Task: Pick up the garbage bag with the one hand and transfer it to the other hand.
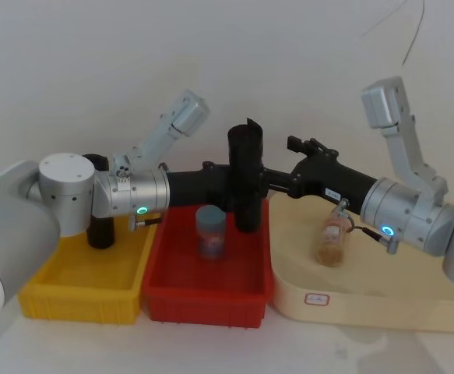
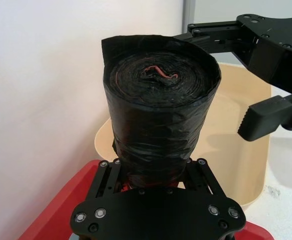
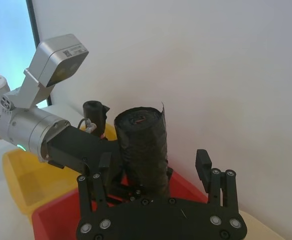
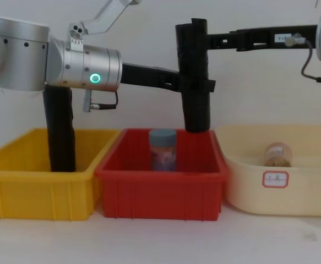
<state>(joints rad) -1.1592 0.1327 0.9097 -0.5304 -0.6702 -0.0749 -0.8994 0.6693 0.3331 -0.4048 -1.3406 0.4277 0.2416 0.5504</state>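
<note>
The garbage bag [image 1: 246, 175], a tall glossy black roll, hangs upright above the red bin [image 1: 203, 300]. My left gripper [image 1: 236, 185], the one hand with the green ring, is shut on the roll's lower middle [image 4: 196, 82]; the left wrist view shows its fingers [image 2: 105, 172] pressed against the roll [image 2: 161, 115]. My right gripper [image 1: 267, 183], the other hand with the blue ring, reaches in from the right at the roll's upper part [image 4: 204, 39]. It is open: in the right wrist view its fingers [image 3: 203, 162] stand apart on either side of the roll [image 3: 143, 145].
A second black roll [image 1: 100, 226] stands in the yellow bin [image 1: 79, 300] at the left. A blue-lidded jar [image 1: 210, 231] sits in the red bin under the held roll. A jar with beige contents [image 1: 333, 240] lies in the cream tray [image 1: 367, 304] on the right. A white wall is close behind.
</note>
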